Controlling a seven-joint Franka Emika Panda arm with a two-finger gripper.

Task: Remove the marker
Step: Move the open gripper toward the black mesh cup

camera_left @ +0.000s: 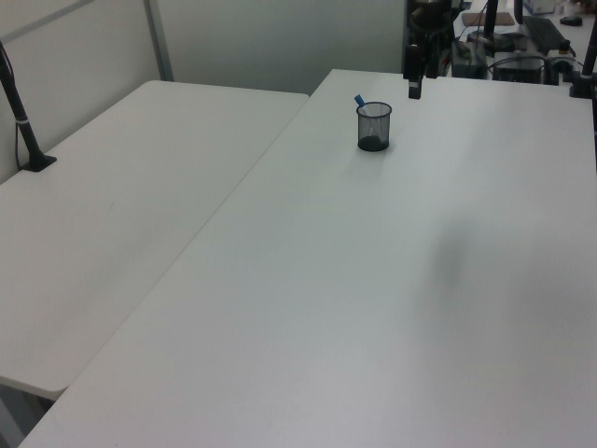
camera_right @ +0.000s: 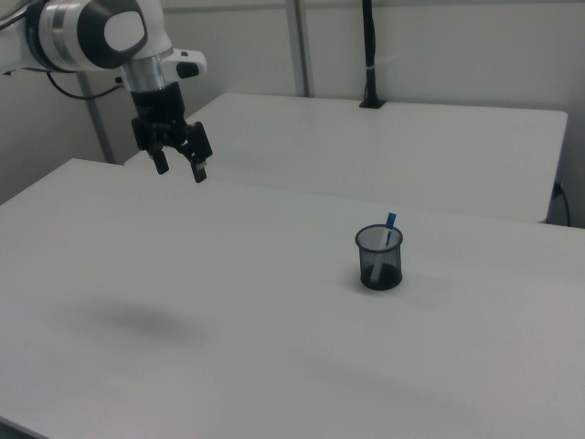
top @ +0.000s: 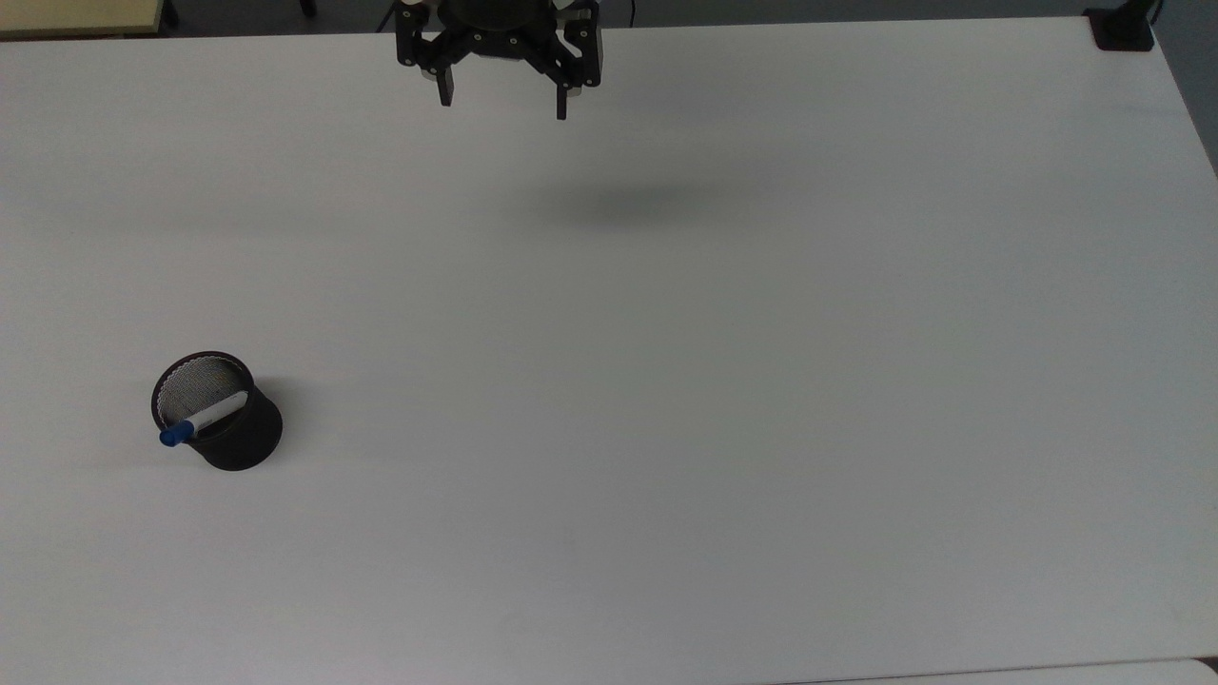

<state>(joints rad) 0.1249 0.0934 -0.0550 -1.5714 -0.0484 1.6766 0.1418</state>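
Office-like lab: white desks (camera_left: 140,187), partition panels (camera_left: 75,56), monitor-arm posts (camera_right: 368,55).

The arm (camera_right: 87,37) reaches in from the right view's upper left, its white and silver wrist turned downward so the black gripper (camera_right: 180,168) hangs above the table, well clear of the surface. Its two fingers point down and stand spread apart, with nothing between them. In the top view the gripper (top: 503,99) sits at the upper edge, fingers splayed to either side. In the left view the gripper (camera_left: 412,79) hangs at the far end of the table, fingertips off the surface
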